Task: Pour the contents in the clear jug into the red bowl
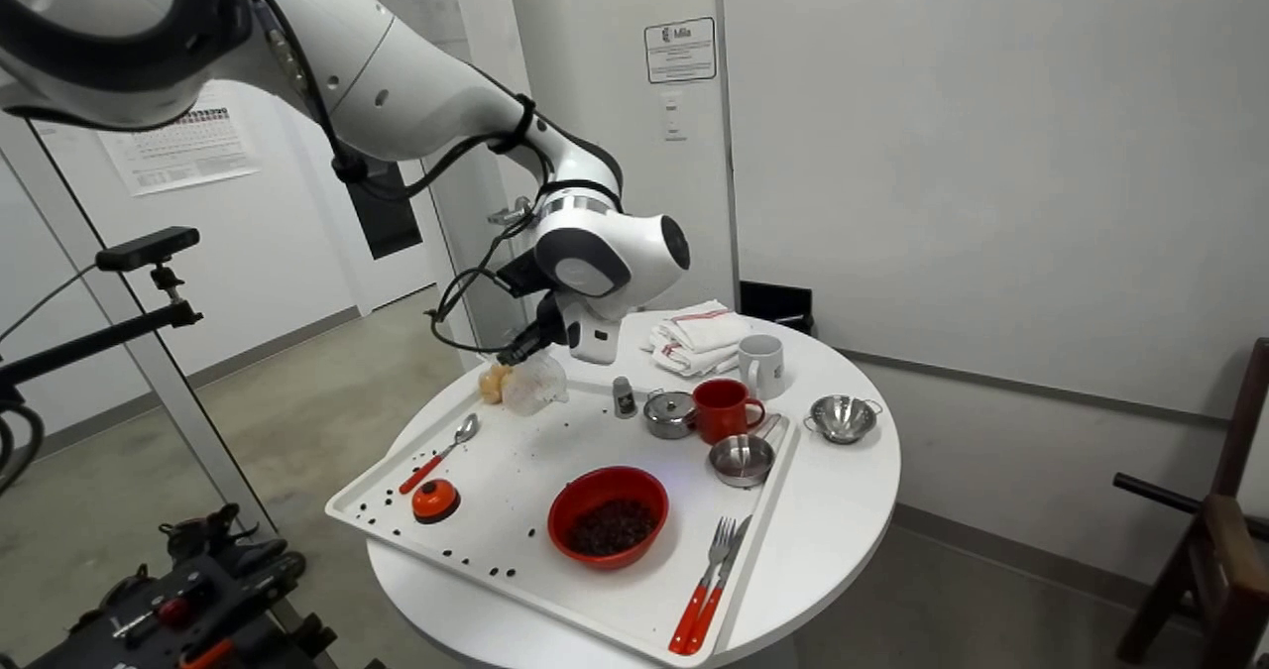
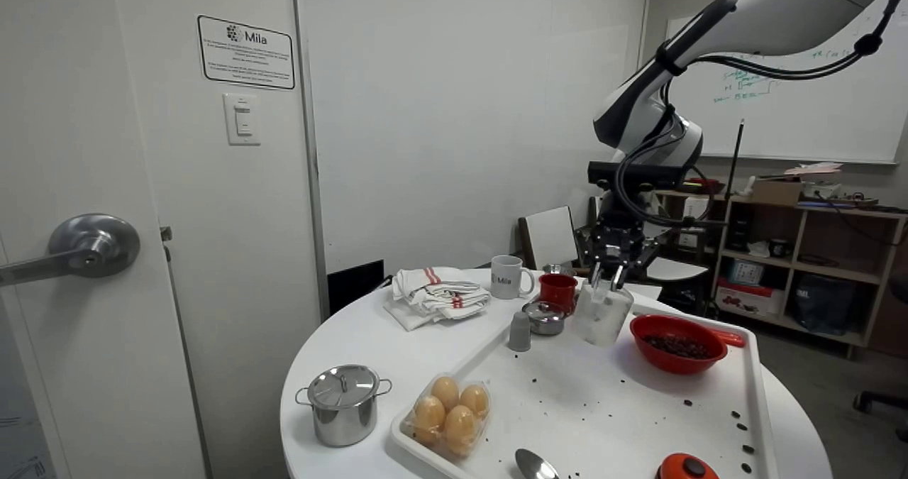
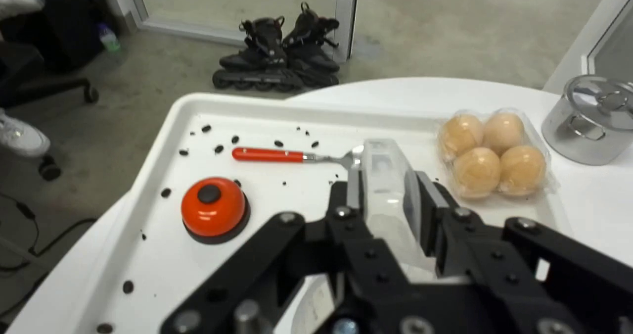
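My gripper (image 3: 390, 183) is shut on the handle of the clear jug (image 3: 381, 210), with a finger on each side. The jug also shows in both exterior views (image 1: 535, 384) (image 2: 601, 317), below the gripper (image 2: 608, 274) and slightly tilted. Its walls look whitish and see-through. I see no tan-orange contents inside it. Whether its base touches the tray is hard to tell. The red bowl (image 1: 610, 484) sits on the white tray (image 1: 516, 491), away from the jug. It holds a heap of dark beans (image 2: 677, 345).
Eggs in a clear pack (image 3: 494, 151), a red-handled spoon (image 3: 269, 155) and an orange-red bell (image 3: 212, 208) lie on the tray. A grey shaker (image 2: 519, 331), lidded pot (image 1: 670, 414), red cup (image 1: 722, 411), metal pan (image 1: 742, 459) and fork (image 1: 706, 580) stand around. Loose beans are scattered.
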Tool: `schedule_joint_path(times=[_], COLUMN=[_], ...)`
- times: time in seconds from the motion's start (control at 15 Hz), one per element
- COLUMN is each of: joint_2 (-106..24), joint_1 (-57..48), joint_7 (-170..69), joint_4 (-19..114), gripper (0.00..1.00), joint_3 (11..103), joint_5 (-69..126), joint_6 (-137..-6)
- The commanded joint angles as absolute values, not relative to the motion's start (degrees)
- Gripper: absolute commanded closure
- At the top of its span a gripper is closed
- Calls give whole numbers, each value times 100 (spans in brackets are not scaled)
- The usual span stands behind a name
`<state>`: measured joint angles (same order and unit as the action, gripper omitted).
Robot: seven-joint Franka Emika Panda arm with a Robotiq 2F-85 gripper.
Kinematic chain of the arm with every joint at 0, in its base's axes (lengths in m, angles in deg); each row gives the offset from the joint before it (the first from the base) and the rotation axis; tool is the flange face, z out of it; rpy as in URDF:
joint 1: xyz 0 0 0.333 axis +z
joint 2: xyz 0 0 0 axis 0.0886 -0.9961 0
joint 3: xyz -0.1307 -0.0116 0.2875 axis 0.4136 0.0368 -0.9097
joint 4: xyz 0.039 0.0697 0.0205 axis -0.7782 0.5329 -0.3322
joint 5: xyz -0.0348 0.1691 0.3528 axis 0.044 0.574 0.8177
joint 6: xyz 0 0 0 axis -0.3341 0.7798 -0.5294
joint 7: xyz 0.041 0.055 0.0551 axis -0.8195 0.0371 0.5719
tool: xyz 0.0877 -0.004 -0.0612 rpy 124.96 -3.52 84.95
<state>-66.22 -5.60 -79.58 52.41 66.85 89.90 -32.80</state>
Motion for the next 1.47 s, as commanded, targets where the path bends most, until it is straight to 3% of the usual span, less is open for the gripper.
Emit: schedule_joint_path(times=[0.0, 0.53, 1.0, 1.2, 1.4], joint_2=[-6353, -6263, -6218, -6138, -5948], joint_1=[-371, -206, -294, -304, -228], joint_7=[-7593, -7179, -6576, -6825, -7117], joint_4=[5595, 5987, 6725, 6978, 7245], gripper=[90, 90, 90, 90, 90], joint_3=[6568, 6312, 5692, 5561, 5681], joint_5=[8447, 7342, 7892, 7835, 7626], joint_6=[-4339, -6883, -10207, -10593, -10098])
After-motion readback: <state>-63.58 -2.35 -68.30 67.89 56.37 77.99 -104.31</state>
